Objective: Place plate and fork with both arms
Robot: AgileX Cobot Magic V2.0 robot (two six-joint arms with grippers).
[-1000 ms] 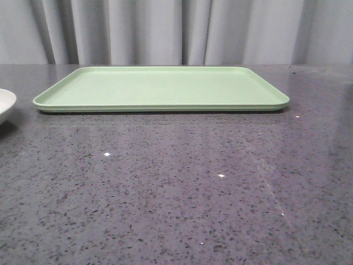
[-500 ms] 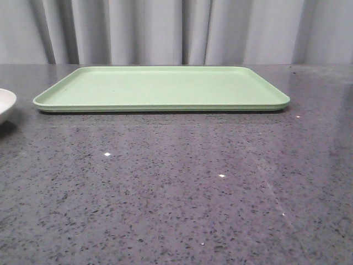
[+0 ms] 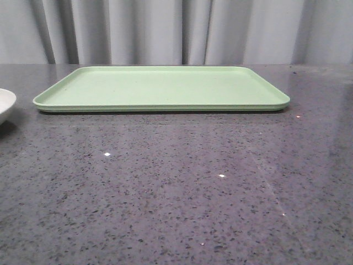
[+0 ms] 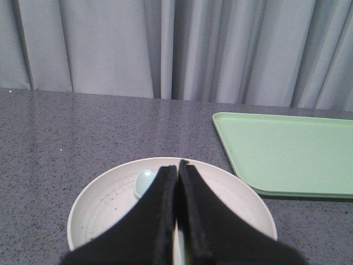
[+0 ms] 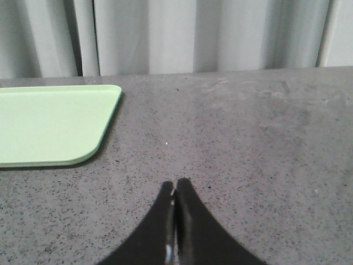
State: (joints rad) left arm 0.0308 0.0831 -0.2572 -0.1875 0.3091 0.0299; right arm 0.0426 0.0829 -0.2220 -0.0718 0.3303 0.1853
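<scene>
While the light-green tray [image 3: 161, 87] is lying flat on the far half of the dark speckled table [image 3: 176, 193], the plate [image 3: 5, 104] is sitting on the table just off the tray's left end, and only its right edge is showing at the left border of the front view. Seen from the left wrist, the left gripper [image 4: 177, 168] is hanging over the plate [image 4: 110, 201] with its two black fingers pressed together, pinching nothing. Something pale blue-green [image 4: 144, 182] is lying inside the plate, partly hidden behind the fingers. The tray [image 4: 287, 152] is lying to the right of the plate, close to it but not touching.

Seen from the right wrist, the right gripper [image 5: 175, 187] is hovering over bare table [image 5: 248, 143] to the right of the tray [image 5: 52, 124], and its fingers are likewise meeting tip to tip with nothing between them. The fork cannot be made out for certain in any view, so I cannot tell where it is. Grey curtains [image 3: 176, 30] are hanging behind the table.
</scene>
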